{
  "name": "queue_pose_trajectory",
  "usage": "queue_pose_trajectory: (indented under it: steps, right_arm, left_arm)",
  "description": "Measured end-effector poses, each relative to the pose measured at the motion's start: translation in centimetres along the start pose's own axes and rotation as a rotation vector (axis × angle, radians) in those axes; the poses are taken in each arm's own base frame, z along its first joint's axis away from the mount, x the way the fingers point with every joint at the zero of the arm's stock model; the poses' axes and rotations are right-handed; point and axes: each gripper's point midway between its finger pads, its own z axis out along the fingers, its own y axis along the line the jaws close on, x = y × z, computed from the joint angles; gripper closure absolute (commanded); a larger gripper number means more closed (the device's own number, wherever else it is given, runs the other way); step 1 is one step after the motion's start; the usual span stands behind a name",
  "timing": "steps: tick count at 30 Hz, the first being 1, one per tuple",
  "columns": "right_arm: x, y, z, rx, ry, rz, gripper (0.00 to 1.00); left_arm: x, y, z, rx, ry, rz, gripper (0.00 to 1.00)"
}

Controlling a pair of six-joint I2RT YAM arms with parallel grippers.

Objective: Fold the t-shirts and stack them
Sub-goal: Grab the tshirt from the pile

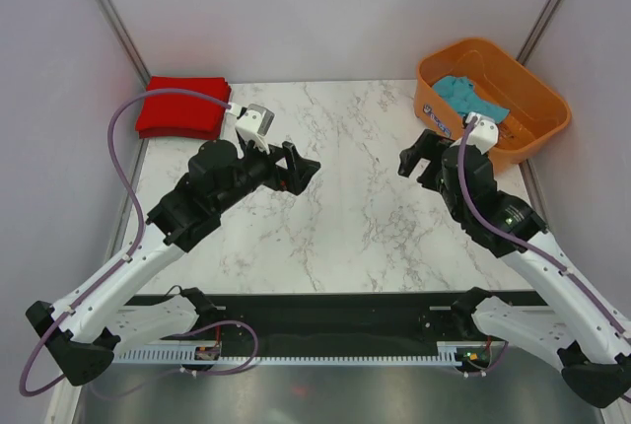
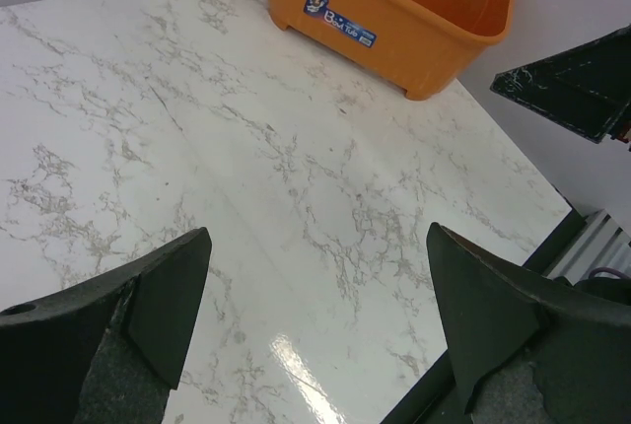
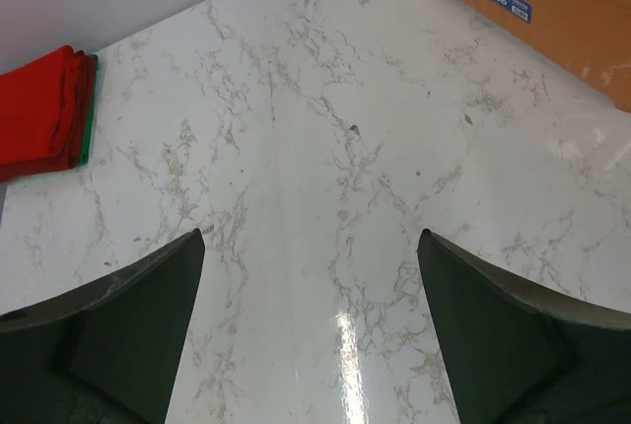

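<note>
Red t-shirt (image 1: 182, 106) lies folded, teal t-shirt (image 1: 459, 91) crumpled.

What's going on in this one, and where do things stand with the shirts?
Nothing is being handled right now. Both arms hover over the middle of the marble table, with the left tool and the right tool open and empty. A folded red t-shirt lies at the far left corner. A teal-blue t-shirt sits crumpled in the orange basket at the far right, not yet folded or stacked.
</note>
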Motion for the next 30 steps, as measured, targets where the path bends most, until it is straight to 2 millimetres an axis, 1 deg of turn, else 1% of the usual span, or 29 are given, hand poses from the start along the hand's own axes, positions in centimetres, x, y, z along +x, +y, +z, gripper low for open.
queue_pose_trajectory:
  steps: [4,8,11,12,13,15,16,17,19,21,22,23,26,27,28,30]
  right_arm:
    - [0.5,-0.6,1.2,0.062,0.01,-0.038,0.02]
    - [-0.2,-1.0,2.5,0.137,-0.014,-0.093,0.02]
    - [-2.0,-1.2,4.0,0.198,-0.051,-0.181,0.02]
    - [-3.0,-1.4,4.8,0.224,-0.063,-0.199,0.02]
    - [-4.5,-1.9,5.8,0.256,-0.077,-0.204,0.02]
    - [-7.9,-4.1,8.3,0.349,-0.12,-0.186,0.02]
    - [-9.3,-5.4,9.3,0.392,-0.139,-0.172,0.02]
    - [-10.6,-7.5,10.5,0.443,-0.143,-0.157,0.02]
    - [-12.4,-11.1,12.7,0.515,-0.141,-0.119,0.02]
    - [-13.1,-14.8,15.0,0.56,-0.11,-0.077,0.02]
    - [-13.3,-16.2,16.0,0.572,-0.096,-0.06,0.03]
    - [-13.2,-18.1,17.3,0.584,-0.068,-0.031,0.04]
    - [-12.8,-22.4,21.1,0.589,-0.011,0.057,0.08]
    - [-12.5,-23.3,22.1,0.587,0.006,0.082,0.09]
    - [-12.0,-24.5,23.6,0.578,0.026,0.116,0.09]
    - [-10.6,-26.0,26.2,0.553,0.073,0.166,0.11]
  left_arm:
    - [0.0,0.0,0.0,0.001,-0.001,0.0,0.03]
    - [0.0,0.0,0.0,0.001,-0.001,0.0,0.03]
    - [0.0,0.0,0.0,0.0,-0.001,0.0,0.03]
    - [0.0,0.0,0.0,0.0,-0.002,0.0,0.03]
    - [0.0,0.0,0.0,-0.001,-0.001,0.0,0.03]
    - [0.1,0.1,0.0,-0.003,0.0,0.0,0.03]
    - [0.1,0.1,0.0,-0.004,0.001,0.0,0.03]
    - [0.2,0.1,0.1,-0.006,0.002,0.0,0.03]
    - [0.3,0.2,0.1,-0.01,0.003,0.0,0.03]
    - [0.3,0.3,0.1,-0.013,0.004,0.0,0.03]
    - [0.3,0.4,0.1,-0.017,0.002,0.0,0.03]
    - [0.3,0.4,0.1,-0.019,0.001,0.0,0.03]
    - [0.2,0.5,0.1,-0.025,-0.001,0.001,0.03]
    - [0.2,0.5,0.1,-0.026,-0.001,0.001,0.03]
    - [0.2,0.5,0.1,-0.026,-0.001,0.001,0.03]
    - [0.2,0.5,0.1,-0.026,-0.001,0.001,0.03]
